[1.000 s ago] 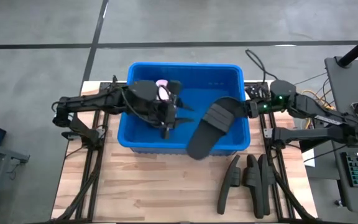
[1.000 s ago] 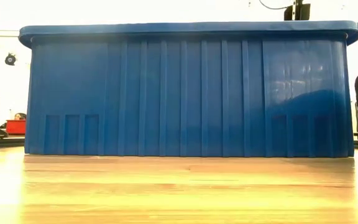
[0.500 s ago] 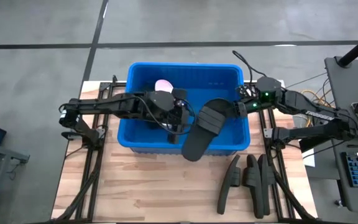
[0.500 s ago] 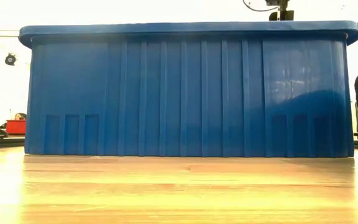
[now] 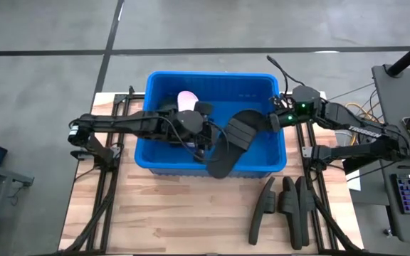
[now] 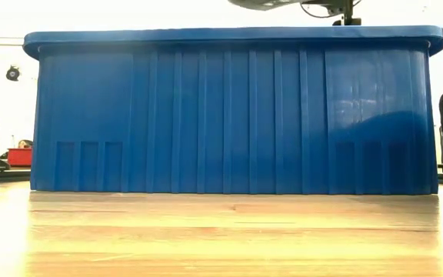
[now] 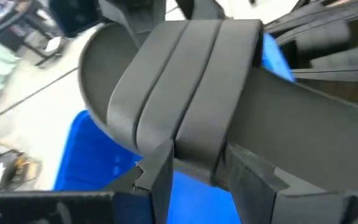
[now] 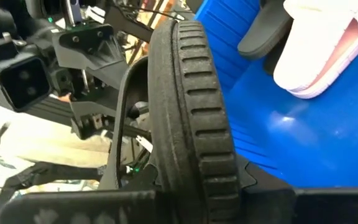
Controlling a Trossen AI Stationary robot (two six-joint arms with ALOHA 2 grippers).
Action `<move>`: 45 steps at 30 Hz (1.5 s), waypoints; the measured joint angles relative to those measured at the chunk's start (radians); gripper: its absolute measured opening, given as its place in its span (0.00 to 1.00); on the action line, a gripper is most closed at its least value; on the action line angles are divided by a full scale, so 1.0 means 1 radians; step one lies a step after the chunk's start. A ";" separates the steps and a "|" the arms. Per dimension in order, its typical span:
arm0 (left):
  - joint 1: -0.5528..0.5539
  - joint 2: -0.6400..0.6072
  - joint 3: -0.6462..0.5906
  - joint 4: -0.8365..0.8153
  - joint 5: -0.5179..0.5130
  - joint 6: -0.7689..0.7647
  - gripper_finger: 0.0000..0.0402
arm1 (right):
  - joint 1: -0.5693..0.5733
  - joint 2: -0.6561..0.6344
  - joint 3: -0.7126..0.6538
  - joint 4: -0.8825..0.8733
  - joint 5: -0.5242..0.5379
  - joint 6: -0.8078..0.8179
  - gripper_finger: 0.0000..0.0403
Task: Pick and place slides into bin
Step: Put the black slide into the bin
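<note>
The blue bin (image 6: 229,115) stands on the wooden table (image 6: 221,235), filling the view.

Backlight is blowing out the low view, glare is streaking the bin (image 6: 229,115), and the left wrist view is blurring.

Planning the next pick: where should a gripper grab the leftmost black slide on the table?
Mid-length on the slide, from straight above: it seems to lie on edge, narrow side up, with a gap to its neighbours for one finger.
</note>
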State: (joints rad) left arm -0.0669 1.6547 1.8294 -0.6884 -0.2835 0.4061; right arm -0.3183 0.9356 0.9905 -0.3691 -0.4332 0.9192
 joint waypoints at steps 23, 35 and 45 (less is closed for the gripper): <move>-0.035 0.074 0.001 0.097 -0.402 0.174 0.02 | -0.031 -0.017 0.001 0.000 -0.018 -0.003 0.12; -0.004 0.054 0.005 0.062 -0.501 0.112 0.00 | -0.026 -0.075 0.002 -0.036 0.186 -0.190 0.48; 0.068 0.059 0.005 0.039 -0.586 -0.171 0.00 | 0.019 -0.122 0.003 0.028 0.207 -0.338 0.55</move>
State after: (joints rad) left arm 0.0008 1.7141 1.8339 -0.6497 -0.8695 0.2353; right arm -0.2991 0.8140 0.9932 -0.3406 -0.2259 0.5810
